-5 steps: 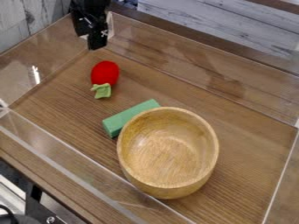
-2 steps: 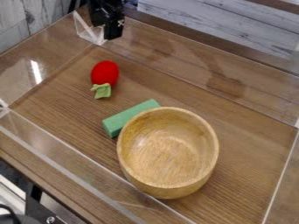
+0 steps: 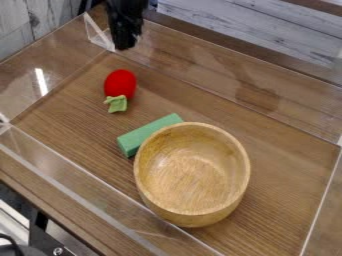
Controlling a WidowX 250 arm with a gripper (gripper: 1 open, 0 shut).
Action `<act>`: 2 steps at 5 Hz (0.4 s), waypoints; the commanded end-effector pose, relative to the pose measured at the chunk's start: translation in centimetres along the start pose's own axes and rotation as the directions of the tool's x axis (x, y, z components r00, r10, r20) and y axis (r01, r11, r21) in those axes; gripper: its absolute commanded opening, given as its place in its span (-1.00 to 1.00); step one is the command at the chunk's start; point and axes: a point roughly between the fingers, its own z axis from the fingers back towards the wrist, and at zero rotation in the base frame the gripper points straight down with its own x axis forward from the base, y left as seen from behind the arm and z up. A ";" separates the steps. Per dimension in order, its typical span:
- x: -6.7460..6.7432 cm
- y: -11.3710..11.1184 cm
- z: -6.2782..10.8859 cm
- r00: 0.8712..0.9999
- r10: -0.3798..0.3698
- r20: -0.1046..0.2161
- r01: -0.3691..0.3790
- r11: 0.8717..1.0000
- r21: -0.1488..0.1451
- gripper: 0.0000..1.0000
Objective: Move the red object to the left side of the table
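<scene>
The red object (image 3: 120,82), a small rounded red toy fruit with a pale green leafy end (image 3: 118,102), lies on the brown wood-grain table (image 3: 254,100) in its far left part. My gripper (image 3: 124,44) hangs pointing down above and behind it, near the back left corner. It is apart from the fruit. Its dark fingers read as one narrow column with nothing between them, so it looks shut and empty.
A green rectangular block (image 3: 147,134) lies in front of the fruit, touching a large wooden bowl (image 3: 194,175) at the front middle. Low clear acrylic walls (image 3: 40,60) border the tabletop on all sides.
The gripper has shifted a little to the right along the back of the table, and its fingers have drawn together. The red fruit, block and bowl have not moved.
</scene>
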 end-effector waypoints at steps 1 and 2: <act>0.2 1.2 1.3 0.998 0.052 0.024 -0.053 0.998 0.042 -1.00; 0.0 1.9 0.8 0.995 0.102 0.008 -0.103 0.994 0.036 -1.00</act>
